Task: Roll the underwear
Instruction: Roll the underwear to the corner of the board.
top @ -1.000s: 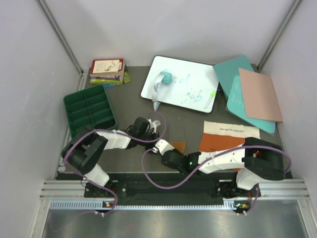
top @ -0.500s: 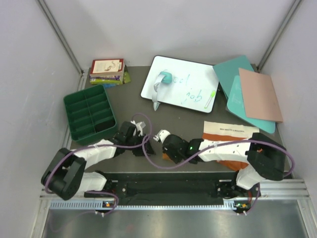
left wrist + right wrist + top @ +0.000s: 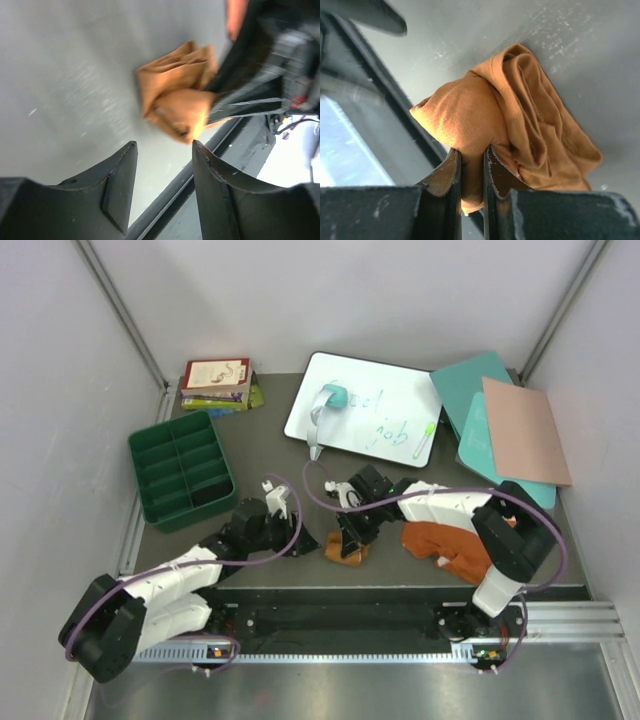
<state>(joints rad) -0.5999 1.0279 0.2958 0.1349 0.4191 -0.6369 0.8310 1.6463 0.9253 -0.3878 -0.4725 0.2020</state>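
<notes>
Mustard-tan soft cloth briefs (image 3: 347, 553), bunched into a loose lump, sit close to the near edge of the dark grey worktop (image 3: 260, 440), about midway between the two arms. The right end effector (image 3: 471, 155) is clenched on them: in the right wrist view its two black fingers pinch a rounded fold of the tan cloth (image 3: 520, 110), and the rest spills out in creases beyond the fingers. From above, that end effector (image 3: 350, 538) comes down onto the lump from the far side. I cannot tell whether the bundle rests on the surface or hangs just off it.

Just to the left, the left end effector (image 3: 303, 538) points at the same bundle with its jaws released. In the left wrist view the fingers stand apart with nothing between them (image 3: 164, 150), and the tan lump (image 3: 180, 100) lies a little beyond their tips.

To the right, rust-orange cloth briefs (image 3: 440, 540) lie crumpled, partly under the right arm.

Farther back on the left stands a green plastic compartment tray (image 3: 150, 450). Beyond it, a white rectangular board with green scribbles (image 3: 380, 425) lies in the middle, a small stack of books (image 3: 215, 380) sits in the far left corner, and overlapping flat teal (image 3: 470, 380) and pink boards (image 3: 525, 430) lie at the far right.
</notes>
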